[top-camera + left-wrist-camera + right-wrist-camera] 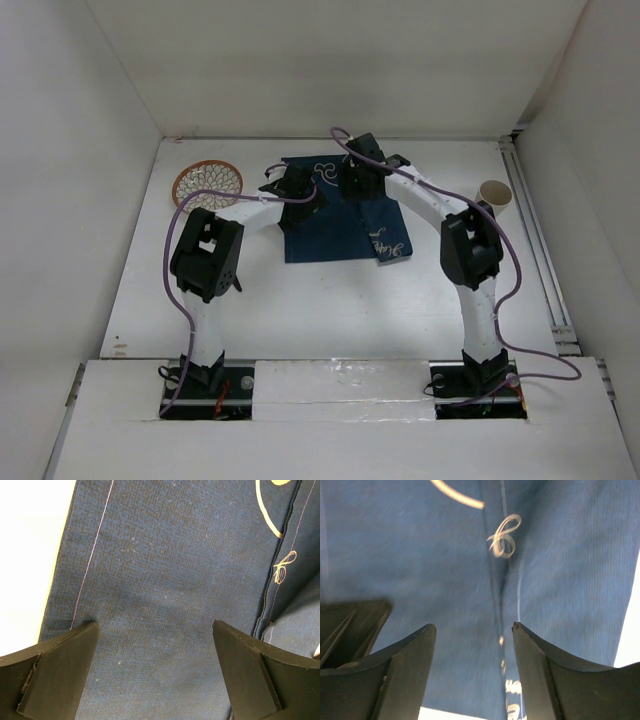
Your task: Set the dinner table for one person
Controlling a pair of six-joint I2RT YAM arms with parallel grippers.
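Dinner table (330, 310): white, matte, spanning the whole work area, both arms reaching out over its far half. Navy placemat (335, 225) lay on it centre-far, and both grippers sat over the cloth, so the fingers had placemat rather than bare table directly beneath them. Left gripper (155, 665): fingers (60, 670) fully apart, nothing between them, poised over the placemat's left portion. Bare table showed as a white strip just beyond the cloth's hemmed left edge, up and to the left of the left-hand finger. Right gripper (472, 670): fingers (545, 675) apart, somewhat narrower than the left's, with a stitched seam or fold of the cloth running into the gap between them (view blurred; contact with the cloth could not be judged). Table surface appeared there only as white slivers at the bottom and right edges of that view. Patterned round plate (207, 185) far left and cup (495, 193) far right rested on the table, both well apart from either gripper.
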